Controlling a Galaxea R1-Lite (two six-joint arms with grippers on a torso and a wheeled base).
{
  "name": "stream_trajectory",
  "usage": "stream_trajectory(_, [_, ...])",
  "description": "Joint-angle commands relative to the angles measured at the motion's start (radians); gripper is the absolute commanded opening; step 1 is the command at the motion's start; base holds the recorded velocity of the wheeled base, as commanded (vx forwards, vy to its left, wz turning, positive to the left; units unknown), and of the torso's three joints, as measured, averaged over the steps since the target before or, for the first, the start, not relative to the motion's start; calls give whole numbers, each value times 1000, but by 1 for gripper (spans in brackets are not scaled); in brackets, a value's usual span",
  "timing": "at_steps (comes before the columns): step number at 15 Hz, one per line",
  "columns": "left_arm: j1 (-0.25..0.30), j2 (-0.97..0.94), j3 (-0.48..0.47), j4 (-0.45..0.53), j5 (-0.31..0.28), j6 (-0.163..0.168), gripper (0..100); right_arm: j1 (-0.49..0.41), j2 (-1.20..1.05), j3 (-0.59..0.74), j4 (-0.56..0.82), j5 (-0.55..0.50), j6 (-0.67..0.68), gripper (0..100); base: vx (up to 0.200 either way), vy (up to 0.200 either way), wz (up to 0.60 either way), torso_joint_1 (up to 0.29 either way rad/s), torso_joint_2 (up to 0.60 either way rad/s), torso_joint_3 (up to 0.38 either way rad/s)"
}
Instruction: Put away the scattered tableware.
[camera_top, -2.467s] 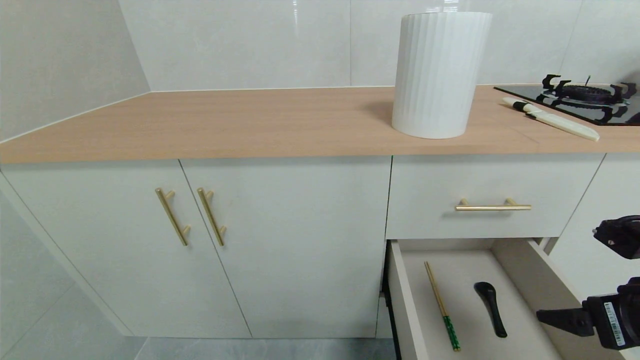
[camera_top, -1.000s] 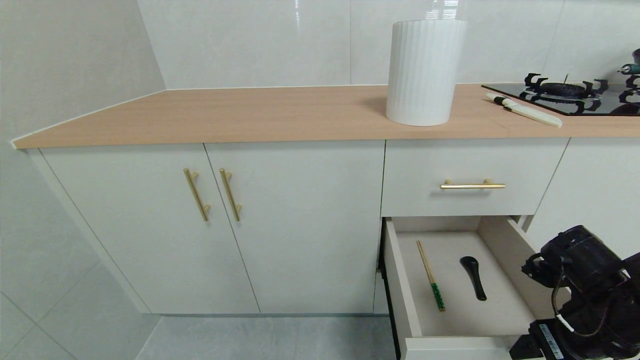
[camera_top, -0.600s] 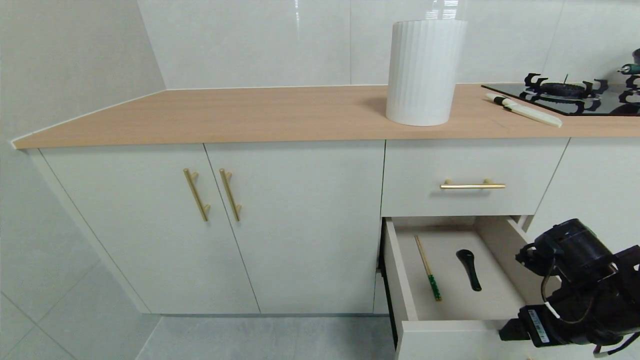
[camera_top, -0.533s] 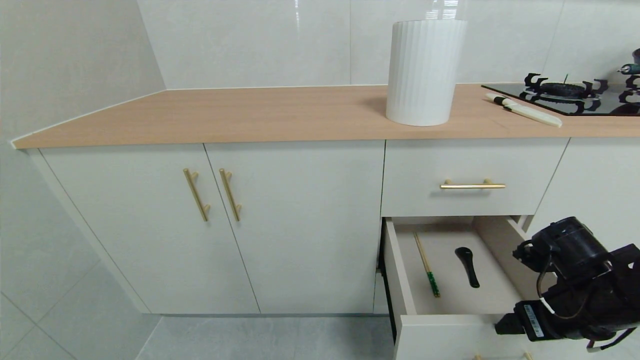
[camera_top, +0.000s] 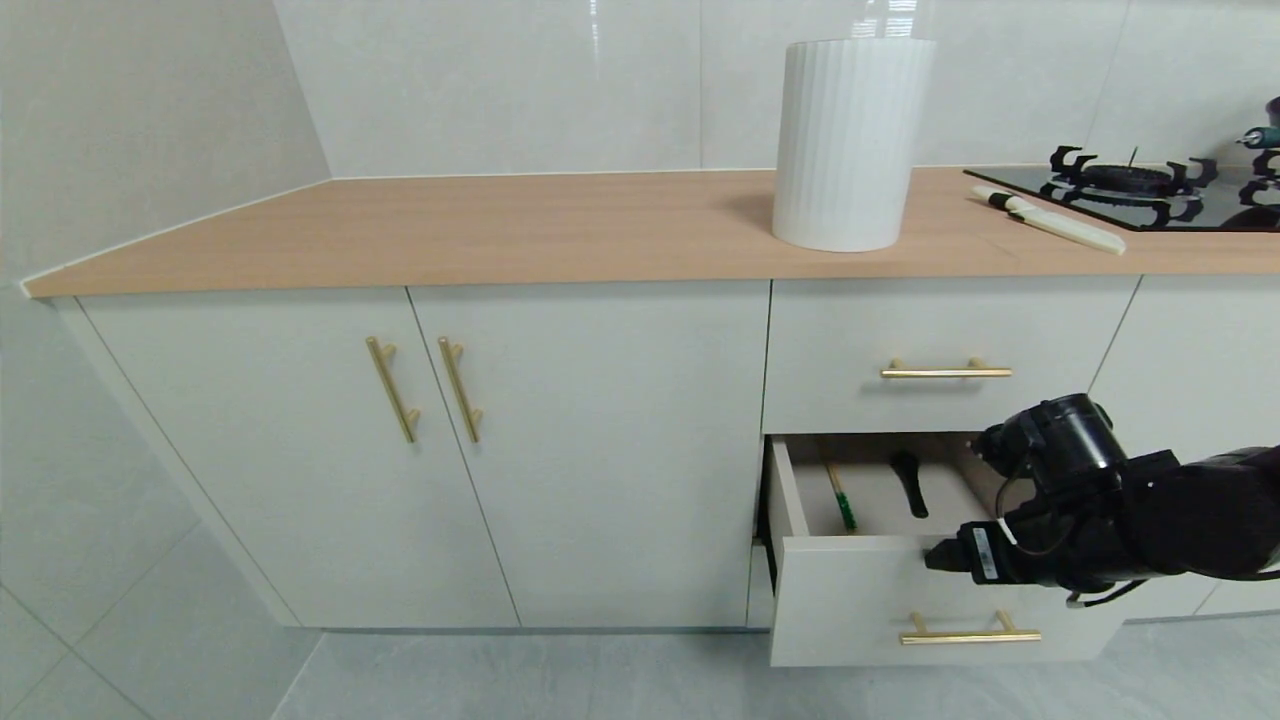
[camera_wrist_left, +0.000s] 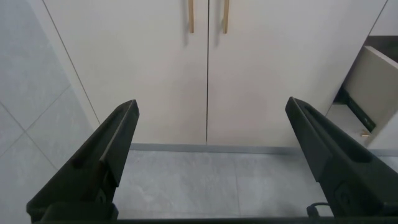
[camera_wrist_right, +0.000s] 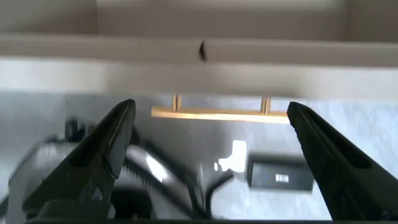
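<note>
One wood surface (camera_top: 500, 225) runs over the cabinets, and below its right part the lower drawer (camera_top: 850, 590) stands partly out, its slide axis running straight back into the cabinet. The right arm is much the nearer one: the right pincer (camera_top: 938, 560) sits at the top edge of the drawer front, so the drawer lies directly ahead of it and the push needed goes straight back along the slide. Its fingers (camera_wrist_right: 115, 140) are spread wide with nothing gripped. The brass handle (camera_wrist_right: 217, 113) lies crosswise beyond them, on the front below the edge, and I cannot tell whether a fingertip touches the panel. The left pincer (camera_wrist_left: 211, 124) hangs well off to the left, jaws apart and empty, facing the double doors (camera_wrist_left: 208, 62) and the floor, so I judge it has no part in this step. Inside the drawer the black spoon (camera_top: 908, 483) and the chopsticks (camera_top: 838, 497) lie side by side, apart, both with their long axes running front to back. Both still show above the front panel. Against the frames of a second and half a second ago, the drawer has slid well in: then both pieces showed full length on the open floor of the drawer, and the handle was barely in view. The right arm has come down and forward with the front. Between the oldest frame and the next the whole picture shifts, which is the camera drawing back.
</note>
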Motion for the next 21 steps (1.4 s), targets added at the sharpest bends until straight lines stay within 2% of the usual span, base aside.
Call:
stream_trajectory(1, [0, 2, -1, 0, 1, 0, 100, -29, 90, -73, -28, 0, -21, 100, 0, 0, 0, 0, 0, 0])
stream_trajectory(6, [0, 2, -1, 0, -1, 0, 100, -64, 184, -204, -71, -1, -44, 100, 0, 0, 0, 0, 0, 0])
stream_trajectory(11, [0, 2, 0, 0, -1, 0, 100, -81, 241, -261, -163, -11, -53, 100, 0, 0, 0, 0, 0, 0])
stream_trajectory(21, [0, 2, 0, 0, -1, 1, 100, -83, 389, -214, -612, -109, -49, 100, 0, 0, 0, 0, 0, 0])
